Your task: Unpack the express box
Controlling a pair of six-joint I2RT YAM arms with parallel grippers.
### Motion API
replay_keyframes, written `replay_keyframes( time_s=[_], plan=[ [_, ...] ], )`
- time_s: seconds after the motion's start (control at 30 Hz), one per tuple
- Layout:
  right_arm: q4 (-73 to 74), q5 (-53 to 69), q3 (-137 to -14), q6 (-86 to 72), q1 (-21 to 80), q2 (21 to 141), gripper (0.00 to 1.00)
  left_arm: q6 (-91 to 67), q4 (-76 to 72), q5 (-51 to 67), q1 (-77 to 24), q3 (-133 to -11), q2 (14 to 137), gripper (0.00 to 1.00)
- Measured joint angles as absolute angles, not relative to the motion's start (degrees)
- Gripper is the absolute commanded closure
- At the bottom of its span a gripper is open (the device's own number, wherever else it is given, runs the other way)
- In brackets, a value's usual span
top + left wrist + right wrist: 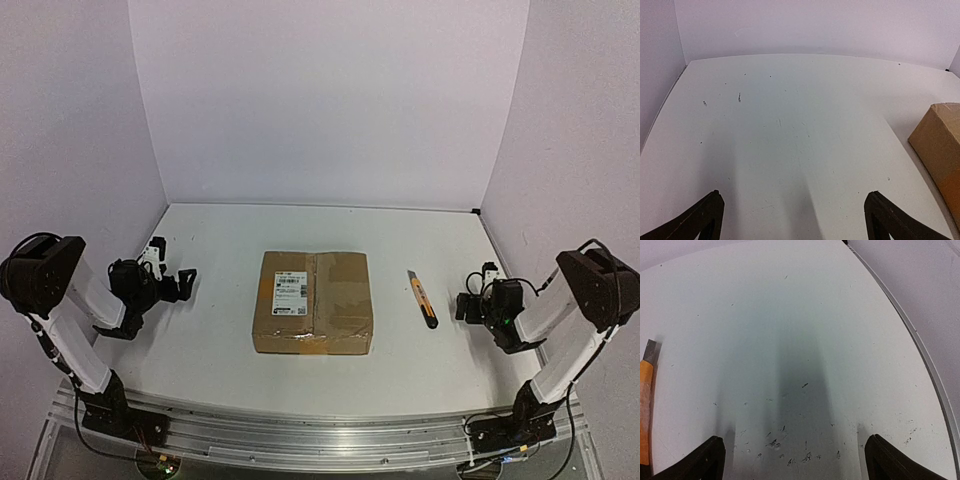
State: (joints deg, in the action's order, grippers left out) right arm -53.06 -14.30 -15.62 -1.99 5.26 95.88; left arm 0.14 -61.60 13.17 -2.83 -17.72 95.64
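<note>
The express box (313, 301), a shallow brown cardboard carton with a white barcode label and tape strips, lies shut in the middle of the white table. One corner of it (940, 145) shows at the right edge of the left wrist view. My left gripper (172, 283) hangs well to the left of the box, open and empty (792, 212). My right gripper (468, 305) stands at the right, open and empty (792, 455), just right of an orange and black utility knife (423, 299).
The utility knife (645, 405) lies between the box and my right gripper, its blade end pointing to the back. White walls close the table on three sides. The table's right edge (920, 345) runs close beside my right gripper.
</note>
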Motion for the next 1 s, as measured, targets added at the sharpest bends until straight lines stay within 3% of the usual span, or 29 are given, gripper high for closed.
replay_keyframes(
  time_s=[0.23,0.43,0.57,0.73,1.0],
  plan=[
    [-39.8,-16.65,-19.68,-3.88,4.85,86.92,0.02,0.76,-56.16,14.83,-2.82,-18.6,91.77,0.0],
    [-14.61,-8.93,-35.26,-10.78,4.78,79.3,0.02,0.37,-38.79,23.07,-2.96,-31.93,79.95,0.0],
    [3.16,-5.96,-46.17,-16.87,7.32,82.05,0.02,-2.04,-33.67,27.88,-4.41,-40.85,77.55,0.0],
    [19.98,-9.33,-56.23,-18.34,18.97,91.37,0.08,-8.66,-22.95,31.19,-8.35,-55.86,83.16,0.01],
    [34.29,-11.8,-59.86,-20.12,27.05,102.19,0.19,-17.36,-15.02,32.43,-12.7,-58.03,84.94,0.03]
  ],
)
